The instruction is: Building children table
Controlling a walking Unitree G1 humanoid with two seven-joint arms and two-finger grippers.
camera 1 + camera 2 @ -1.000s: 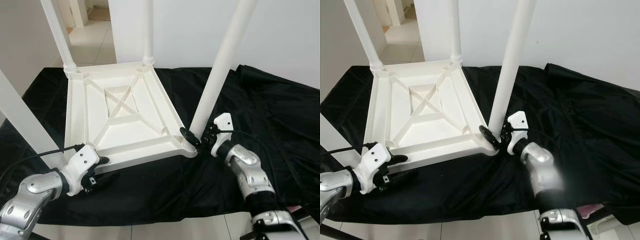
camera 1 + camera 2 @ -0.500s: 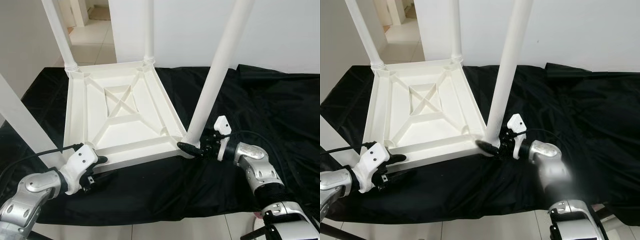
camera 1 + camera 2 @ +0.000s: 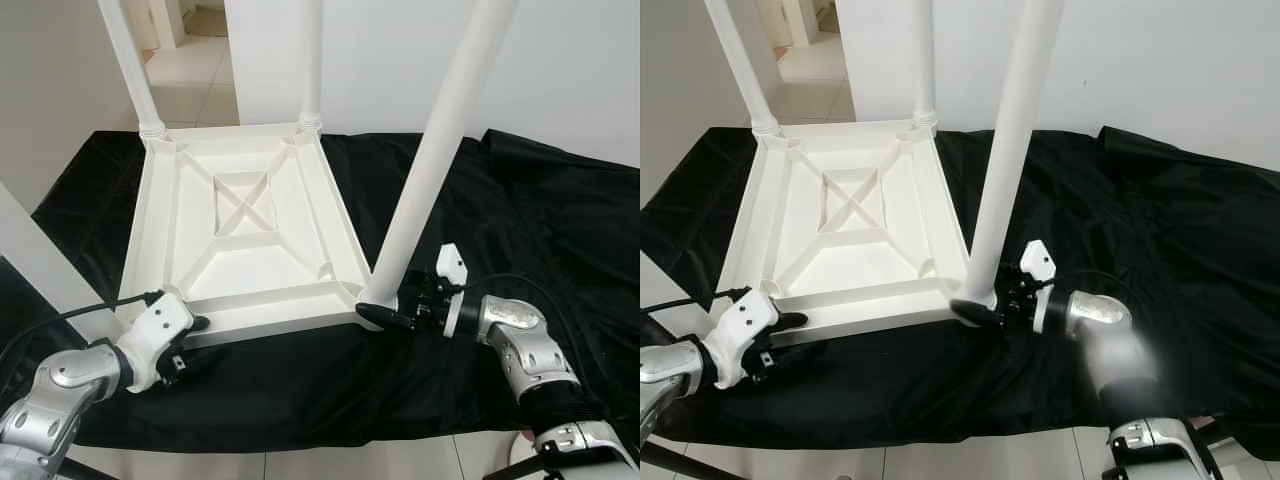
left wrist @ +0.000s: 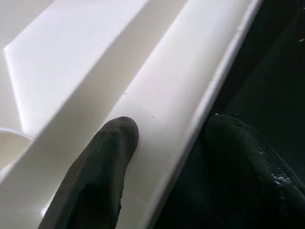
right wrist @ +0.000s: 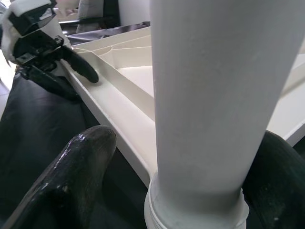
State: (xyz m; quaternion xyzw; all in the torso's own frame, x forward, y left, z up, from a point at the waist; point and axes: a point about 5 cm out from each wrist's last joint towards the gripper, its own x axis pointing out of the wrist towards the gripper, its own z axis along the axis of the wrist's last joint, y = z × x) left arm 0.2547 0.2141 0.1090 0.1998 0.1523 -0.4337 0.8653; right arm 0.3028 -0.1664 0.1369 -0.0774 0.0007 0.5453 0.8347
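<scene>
A white plastic children's table lies upside down on a black cloth, its ribbed underside (image 3: 250, 260) facing up and its legs pointing upward. My right gripper (image 3: 385, 308) lies level at the foot of the near right leg (image 3: 430, 170). It is open, with one finger (image 5: 76, 181) a little off the leg (image 5: 214, 105) and the other close against its far side. At the near left corner, my left gripper (image 3: 185, 340) is open astride the tabletop's front rim. One finger (image 4: 102, 171) rests on the rim and the other sits outside the edge, over the cloth.
Two more legs rise at the far left (image 3: 128, 60) and far right (image 3: 310, 60) corners, and a fourth (image 3: 40, 270) at the near left. The black cloth (image 3: 520, 220) spreads wide to the right. A white wall (image 3: 570, 70) stands behind, and tiled floor (image 3: 190, 70) lies at the back left.
My right gripper has swung from slanting down at the leg's foot to lying level around it. The left gripper has stayed on the rim. The camera has shifted slightly.
</scene>
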